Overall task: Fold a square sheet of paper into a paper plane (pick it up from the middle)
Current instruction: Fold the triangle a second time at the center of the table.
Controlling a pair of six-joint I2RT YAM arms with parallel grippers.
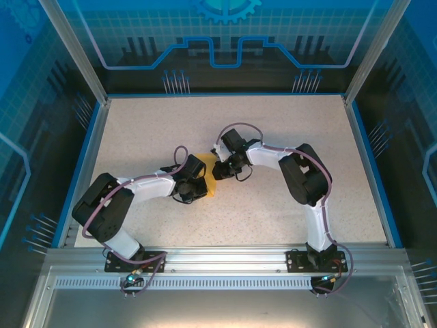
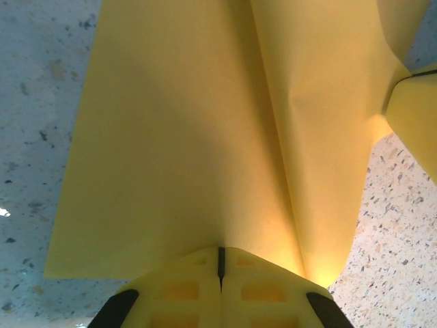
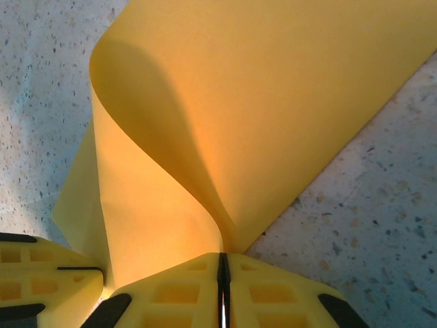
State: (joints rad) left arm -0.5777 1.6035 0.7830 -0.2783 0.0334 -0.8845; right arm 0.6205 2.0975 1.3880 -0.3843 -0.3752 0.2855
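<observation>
The top external view is lit brightly and evenly from above, with short, soft shadows cast at mid-frame on the table (image 1: 287, 123). In the wrist views the paper (image 2: 191, 137) is seen glowing warmly at lower centre. A broad soft shadow is laid across its curl, and the nearest edges are slightly blurred.

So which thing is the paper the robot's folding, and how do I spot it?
Look at the middle of the speckled white table. There the left gripper and the right gripper come together, each pinching the sheet of paper. It is thin, plain and curling, bright orange-yellow against the pale tabletop.
</observation>
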